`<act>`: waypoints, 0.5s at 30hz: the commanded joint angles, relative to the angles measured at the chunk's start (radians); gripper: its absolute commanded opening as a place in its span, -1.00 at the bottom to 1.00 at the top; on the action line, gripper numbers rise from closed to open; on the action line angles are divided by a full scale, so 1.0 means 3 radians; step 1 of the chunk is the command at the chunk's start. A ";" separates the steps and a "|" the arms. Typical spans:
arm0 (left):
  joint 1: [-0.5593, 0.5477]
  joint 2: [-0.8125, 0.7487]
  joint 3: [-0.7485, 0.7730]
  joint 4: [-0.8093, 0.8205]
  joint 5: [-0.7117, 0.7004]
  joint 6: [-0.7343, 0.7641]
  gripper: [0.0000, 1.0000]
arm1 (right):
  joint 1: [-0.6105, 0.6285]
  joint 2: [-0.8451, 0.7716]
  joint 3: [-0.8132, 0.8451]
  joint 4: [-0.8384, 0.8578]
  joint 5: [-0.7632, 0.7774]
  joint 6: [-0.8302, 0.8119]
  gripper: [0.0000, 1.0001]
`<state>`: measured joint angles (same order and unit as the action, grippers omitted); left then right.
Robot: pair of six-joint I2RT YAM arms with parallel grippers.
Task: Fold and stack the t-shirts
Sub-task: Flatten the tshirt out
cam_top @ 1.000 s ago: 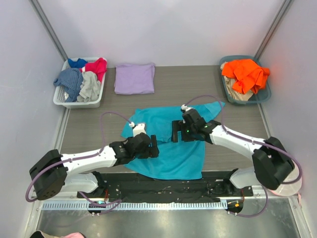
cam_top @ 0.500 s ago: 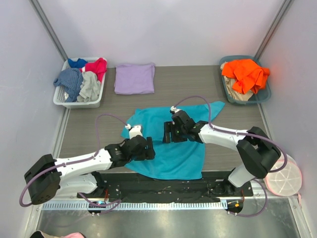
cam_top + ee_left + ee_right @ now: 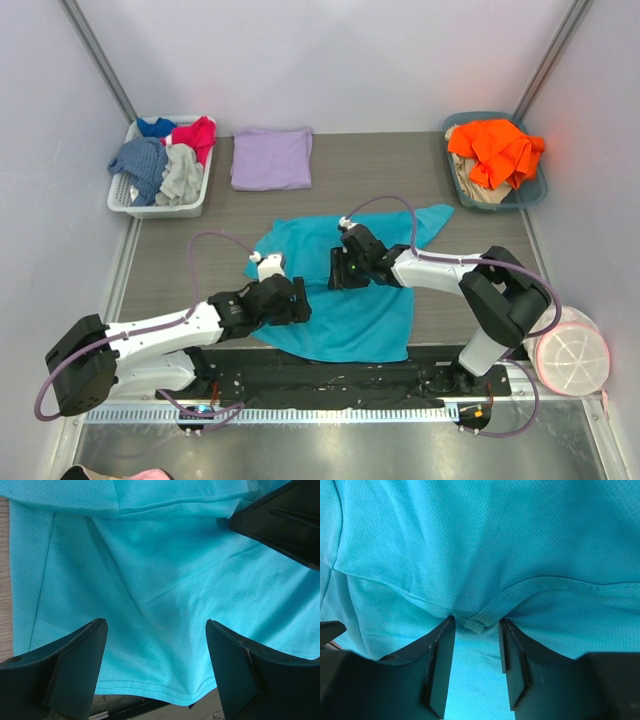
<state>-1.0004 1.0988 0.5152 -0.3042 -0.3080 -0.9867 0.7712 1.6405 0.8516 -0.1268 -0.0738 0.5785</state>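
The teal t-shirt lies spread flat on the table in front of both arms. Over its near left part my left gripper hangs open, and in the left wrist view that gripper stands wide above the stitched hem with nothing between its fingers. My right gripper is down on the shirt's middle. In the right wrist view its jaws are partly drawn in on either side of a puckered collar edge, with a gap still between the fingers. The lavender t-shirt lies folded at the back.
A white basket at the back left holds red, blue and grey garments. A teal bin at the back right holds an orange garment. A round white object sits off the table's near right corner.
My right gripper has slid left along the teal shirt to the collar and its jaws have narrowed a lot. The left gripper has drifted a little to the left, still open.
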 commanded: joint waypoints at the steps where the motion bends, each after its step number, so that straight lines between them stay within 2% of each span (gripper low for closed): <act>1: 0.0006 -0.0073 -0.0035 0.0017 -0.0093 -0.0024 0.68 | 0.0032 -0.0002 0.0142 0.0157 -0.0030 0.0025 -0.13; 3: 0.0006 -0.0078 -0.0050 0.0022 -0.0093 -0.0030 0.68 | 0.0037 0.0018 0.0147 0.0162 -0.0045 0.0010 -0.25; 4: 0.0006 -0.0089 -0.0055 0.0022 -0.0093 -0.0035 0.68 | 0.0037 0.0028 0.0142 0.0172 -0.0050 0.0015 -0.46; 6: 0.0006 -0.0104 -0.0066 0.0022 -0.0098 -0.0040 0.68 | 0.0037 0.0054 0.0152 0.0177 -0.0046 0.0025 -0.71; 7: 0.0006 -0.0119 -0.0076 0.0022 -0.0098 -0.0040 0.68 | 0.0032 0.0069 0.0168 0.0152 -0.0020 0.0035 -0.98; 15: 0.0006 -0.0196 -0.0173 0.0002 -0.0108 -0.0091 0.68 | 0.0063 -0.0033 0.0392 -0.0017 0.0041 -0.0001 -0.98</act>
<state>-1.0004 1.0660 0.4793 -0.3077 -0.3145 -0.9932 0.7807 1.6604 0.8845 -0.1287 -0.0788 0.5838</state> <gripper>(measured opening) 0.838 0.038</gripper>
